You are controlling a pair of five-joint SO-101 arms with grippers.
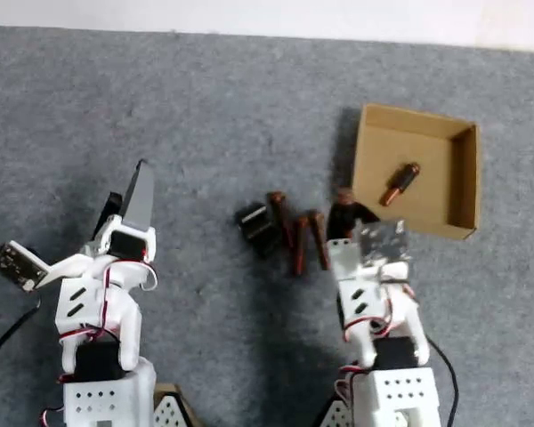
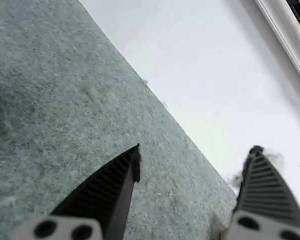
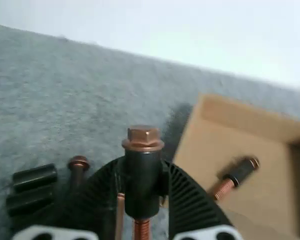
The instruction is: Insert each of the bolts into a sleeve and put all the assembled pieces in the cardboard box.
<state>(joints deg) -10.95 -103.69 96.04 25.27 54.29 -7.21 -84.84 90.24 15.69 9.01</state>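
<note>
The right jaws are clamped on a held piece [image 3: 142, 167], a copper bolt run through a black sleeve. Its hexagonal head pokes out past the tips of the jaws and its threaded shank shows behind the sleeve, so the long axis runs along the line of the jaws, head away from the arm. In the high view it sits just outside the near left corner of the cardboard box [image 1: 423, 147]. The open box therefore lies to the right of the jaws and a little farther out, with only the low wall between. One finished piece [image 1: 399, 184] already lies slantwise on the box floor. The right arm [image 1: 374, 302] is plainly the nearer one, and I judge the coming move to be a short carry rightward over that wall before letting go. On the table [image 1: 205, 107] to the left of these jaws lie loose bolts [image 1: 298, 242], three as far as I can tell, touching or nearly so. Beside them are the black sleeves [image 1: 256, 227], seemingly a pair. The left jaws stand wide apart with nothing between them, above bare grey table, well apart from all the parts.
</note>
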